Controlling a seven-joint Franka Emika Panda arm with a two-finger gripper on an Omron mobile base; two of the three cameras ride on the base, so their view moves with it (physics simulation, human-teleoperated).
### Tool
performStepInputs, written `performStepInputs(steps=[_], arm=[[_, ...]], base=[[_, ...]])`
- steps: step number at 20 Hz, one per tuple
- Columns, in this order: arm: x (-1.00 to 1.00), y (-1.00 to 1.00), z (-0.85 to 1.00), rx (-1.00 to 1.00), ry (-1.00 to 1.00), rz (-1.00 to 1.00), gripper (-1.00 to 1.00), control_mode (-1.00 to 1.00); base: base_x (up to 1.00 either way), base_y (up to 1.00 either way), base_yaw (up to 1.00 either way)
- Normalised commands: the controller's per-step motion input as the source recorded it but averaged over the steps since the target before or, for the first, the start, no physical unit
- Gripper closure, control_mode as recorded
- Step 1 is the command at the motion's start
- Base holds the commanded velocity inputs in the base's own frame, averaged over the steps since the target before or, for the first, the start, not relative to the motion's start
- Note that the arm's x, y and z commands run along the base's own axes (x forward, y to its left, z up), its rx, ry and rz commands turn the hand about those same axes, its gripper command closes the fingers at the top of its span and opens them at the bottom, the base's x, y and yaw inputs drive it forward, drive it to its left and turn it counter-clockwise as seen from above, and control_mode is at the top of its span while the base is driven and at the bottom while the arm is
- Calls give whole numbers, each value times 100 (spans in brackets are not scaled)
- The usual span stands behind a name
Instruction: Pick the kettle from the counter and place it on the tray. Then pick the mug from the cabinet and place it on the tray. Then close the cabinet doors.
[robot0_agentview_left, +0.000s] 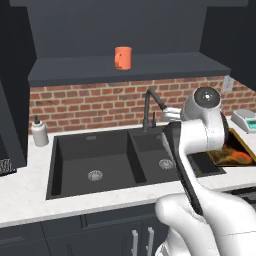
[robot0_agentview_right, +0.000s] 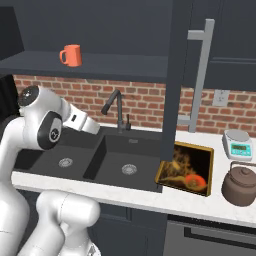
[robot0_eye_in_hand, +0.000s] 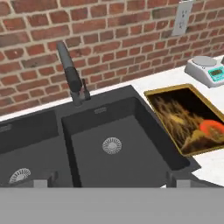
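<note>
Kettle is a squat brownish-grey metal thing with a round lid knob and a thin arched handle, sitting upright on the white counter near its front edge, just beside the tray's right side and not on it. Can't tell which way its spout points. Just behind it, toward the back edge by the brick wall, there's a white scale.

Tray is golden-brown with a gold rim and an orange blotch in its pattern. It lies flat right next to the black double sink, long axis running front to back across the counter.

Mug is bright orange and stands upright on the dark cabinet shelf above the sink; in the right base view its handle sticks out to the left. The cabinet door with the long silver bar handle is swung open and hangs in front of the tray in that view, hiding the tray's left part.

Faucet rises at the sink's back edge, and a white soap bottle is on the counter at the sink's left end.

End effector hangs over the sink, jaws spread wide, nothing between the fingertips.
</note>
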Motion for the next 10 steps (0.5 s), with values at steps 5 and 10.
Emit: performStepInputs(steps=[5,10], arm=[[-3,-9,0,0,-24,-63,-100,-100],[0,-13,0,4,-19,-48,-100,-100]], base=[[0,0,0],[0,0,0]])
